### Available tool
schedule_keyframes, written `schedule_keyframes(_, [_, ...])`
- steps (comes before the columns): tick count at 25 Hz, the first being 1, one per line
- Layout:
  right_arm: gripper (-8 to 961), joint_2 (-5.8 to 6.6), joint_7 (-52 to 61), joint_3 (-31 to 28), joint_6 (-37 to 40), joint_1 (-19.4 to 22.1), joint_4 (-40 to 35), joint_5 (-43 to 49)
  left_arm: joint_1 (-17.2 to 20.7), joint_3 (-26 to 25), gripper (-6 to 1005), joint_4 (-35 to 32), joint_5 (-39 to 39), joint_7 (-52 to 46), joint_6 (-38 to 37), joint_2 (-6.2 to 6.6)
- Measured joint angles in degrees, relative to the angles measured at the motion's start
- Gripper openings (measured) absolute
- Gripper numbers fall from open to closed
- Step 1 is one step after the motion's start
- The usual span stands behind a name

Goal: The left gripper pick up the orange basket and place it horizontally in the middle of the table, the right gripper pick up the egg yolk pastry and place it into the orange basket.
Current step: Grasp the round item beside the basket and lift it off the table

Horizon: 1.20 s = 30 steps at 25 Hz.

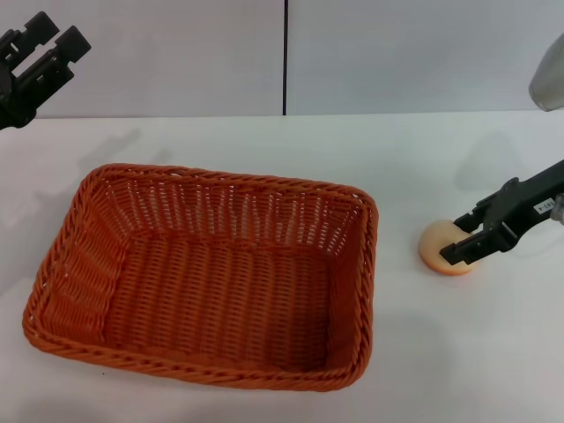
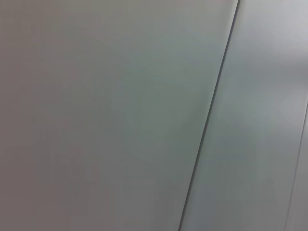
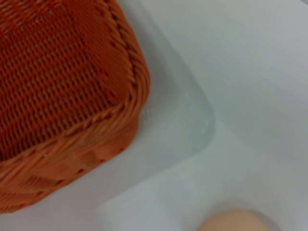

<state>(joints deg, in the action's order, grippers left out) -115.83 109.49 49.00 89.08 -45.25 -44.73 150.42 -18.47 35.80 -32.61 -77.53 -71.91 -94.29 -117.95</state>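
Observation:
The orange basket (image 1: 88,229) lies empty on the white table (image 1: 458,352), left of centre, its long side running across the view. The egg yolk pastry (image 1: 437,248) rests on the table to the basket's right. My right gripper (image 1: 458,238) reaches in from the right and is open, one finger on each side of the pastry's right half. The right wrist view shows a corner of the basket (image 3: 72,96) and the top of the pastry (image 3: 231,222). My left gripper (image 1: 55,31) hangs open and empty, high at the far left above the table.
A grey wall with a dark vertical seam (image 1: 285,57) stands behind the table, and the left wrist view shows only that wall (image 2: 120,115). A grey object (image 1: 548,75) shows at the upper right edge.

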Motion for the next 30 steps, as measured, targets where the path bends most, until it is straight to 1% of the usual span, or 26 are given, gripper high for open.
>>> schedule_keyframes(5, [558,0.17,0.0,0.0,-0.1,0.4,0.0,0.1,-0.1,0.0,691,0.0,0.0,-0.1,-0.5,0.0])
schedule_keyframes(9, [371,0.28,0.0,0.0,-0.1,0.8,0.0,0.5,0.0,0.0,691,0.1,0.0,-0.1,-0.7,-0.03])
schedule_keyframes(16, [304,0.21,-0.4,-0.5,-0.1,2.1,-1.8,0.1,0.0,0.0,691,0.7,0.0,0.2,-0.7,-0.02])
schedule_keyframes(19, [275,-0.19,-0.5,-2.5,-1.1,3.3,-4.5,-1.9,-0.1,0.1,691,0.8,-0.1,0.1,-0.8,-0.03])
schedule_keyframes(20, [266,-0.36,-0.5,-3.7,-1.5,4.0,-5.8,-3.4,-0.1,0.1,691,0.8,-0.1,0.0,-0.9,-0.04])
schedule_keyframes(21, [256,-0.47,-0.6,-6.0,-2.4,5.4,-7.9,-7.3,-0.1,0.0,691,0.8,-0.1,0.0,-1.1,-0.05])
schedule_keyframes(22, [248,-0.47,-0.6,-6.0,-2.4,5.4,-7.9,-7.3,-0.1,0.0,691,0.8,-0.1,0.0,-1.1,-0.05])
schedule_keyframes(24, [232,-0.37,-0.6,-8.1,-3.1,7.1,-9.8,-12.9,0.0,-0.2,691,0.8,-0.1,0.0,-1.4,-0.05])
schedule_keyframes(27, [209,-0.06,-0.8,-10.2,-3.5,10.1,-11.8,-24.0,0.2,-0.4,691,0.8,0.0,-0.1,-1.7,-0.01])
schedule_keyframes(30, [185,0.05,-3.4,-10.6,-3.2,13.4,-12.3,-38.5,0.3,-0.5,691,0.8,0.1,-0.1,-2.0,0.0])
